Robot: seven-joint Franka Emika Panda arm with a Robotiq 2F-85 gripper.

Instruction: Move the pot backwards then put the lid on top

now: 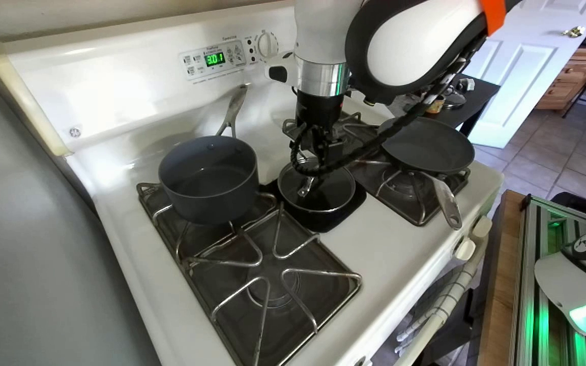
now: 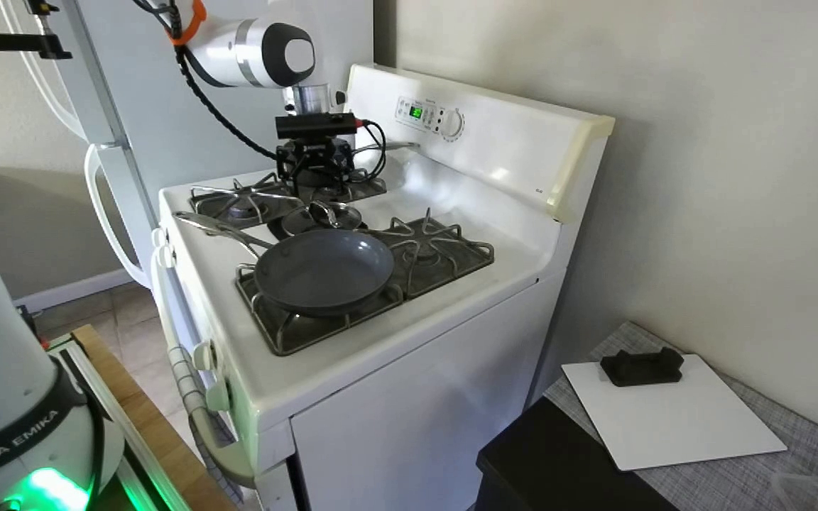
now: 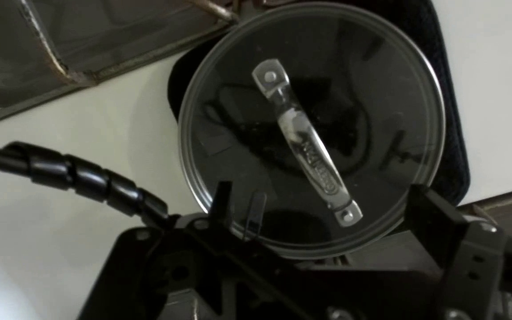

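Clock directions are read as each view shows them. At left in an exterior view, the pot (image 1: 206, 183) stands upright and uncovered on the rear part of a wire grate (image 1: 323, 273), its long handle (image 1: 233, 109) at 1 o'clock, towards the white backguard (image 1: 120, 101); that rear position suggests the backward move is done. At 3 o'clock from the pot, the lid (image 1: 326, 190) lies flat on a black pad (image 3: 454, 173), presumably placed there for easy pickup. The gripper (image 3: 321, 189) hangs above it, empty; in the wrist view its fingers (image 3: 438, 213) stand well apart, at 8 and 4 o'clock from the lid's centre. The lid's handle (image 3: 310, 151), uppermost, runs from 11 to 5 o'clock, so a small turn of the wrist may be called for before gripping. At 2 o'clock from the lid, a frying pan (image 1: 428, 145) rests, apparently merely stored.

Materials, in the same order. Pot: dark grey, round, straight-walled, matt-looking, its handle metal. Lid: dark transparent glass by its look, ringed in bright metal; its strap handle is polished and lettered. Pad: cloth-like, corners rounded. Frying pan: dark grey, shallow, flare-sided, with a metal handle (image 1: 444, 203) at 5 o'clock.
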